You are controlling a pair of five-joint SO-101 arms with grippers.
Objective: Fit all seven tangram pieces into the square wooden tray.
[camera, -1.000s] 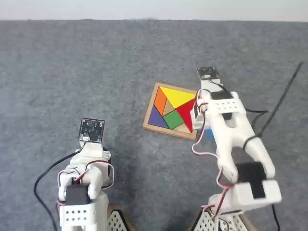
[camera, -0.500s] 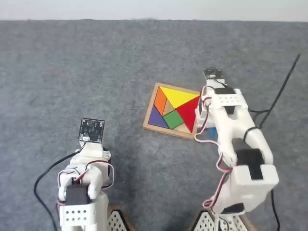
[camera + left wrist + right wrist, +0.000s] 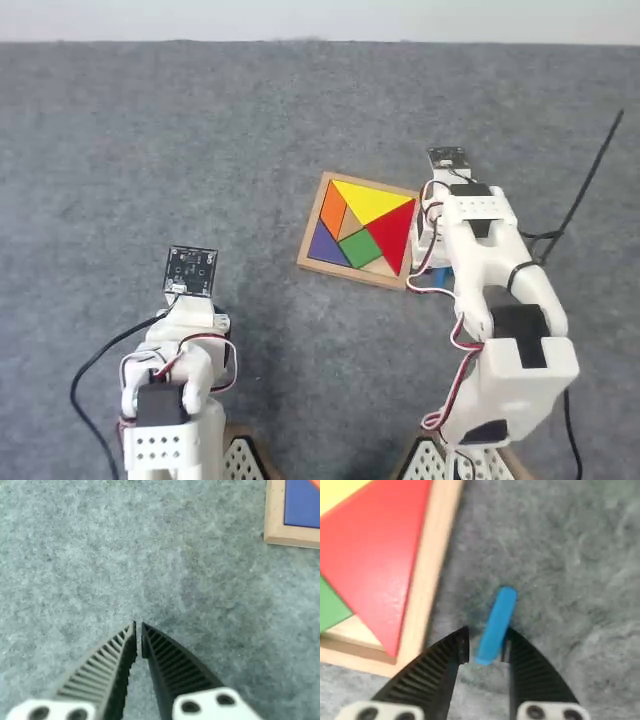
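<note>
- Since a second ago, the right arm (image 3: 490, 270) has swung off the tray (image 3: 350, 277) to the felt beside its right rim, uncovering the red triangle (image 3: 395, 235); the left arm (image 3: 175, 370) has kept still.
- Grey felt desk (image 3: 150, 130) carries everything.
- Tray lies askew at mid-desk, with a yellow triangle (image 3: 368, 200) beside the red one and bare wood at one corner.
- Right gripper (image 3: 487, 632) sits low just beside the tray's rim, jaws open around the blue piece (image 3: 495, 620).
- Left gripper (image 3: 138, 625) hangs over bare felt, well apart from the tray, jaws together.
- Blue piece stands on its thin edge outside the tray, long axis roughly parallel to the nearby rim, pointing out ahead of the jaws.
</note>
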